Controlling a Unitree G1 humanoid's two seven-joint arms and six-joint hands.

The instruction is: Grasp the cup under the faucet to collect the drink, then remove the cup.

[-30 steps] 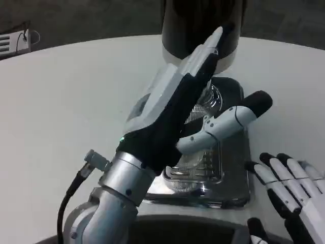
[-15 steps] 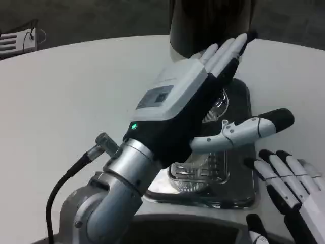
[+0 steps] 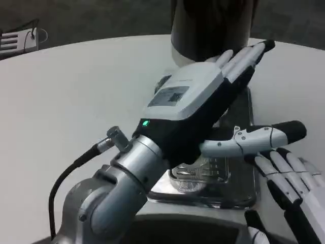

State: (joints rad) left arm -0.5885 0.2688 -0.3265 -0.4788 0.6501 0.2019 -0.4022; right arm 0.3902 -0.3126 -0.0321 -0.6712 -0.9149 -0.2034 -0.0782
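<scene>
My left hand (image 3: pixel 203 109) stretches flat across the middle of the head view, white back up and fingers apart, its fingertips (image 3: pixel 254 51) reaching right in front of the dark drink dispenser (image 3: pixel 213 25). Its thumb (image 3: pixel 264 138) sticks out to the right over the silver drip tray (image 3: pixel 213 175). It holds nothing. The cup under the faucet is hidden behind this hand. My right hand (image 3: pixel 294 185) lies at the lower right beside the tray, fingers extended and apart, empty.
The round white table (image 3: pixel 76 96) spreads bare to the left and back. A white object with cables (image 3: pixel 18 39) sits beyond the far left edge. The table's near edge runs along the bottom of the picture.
My left hand has swung right and turned its back upward, now covering the clear cup that showed under the faucet earlier. The right hand has barely moved.
</scene>
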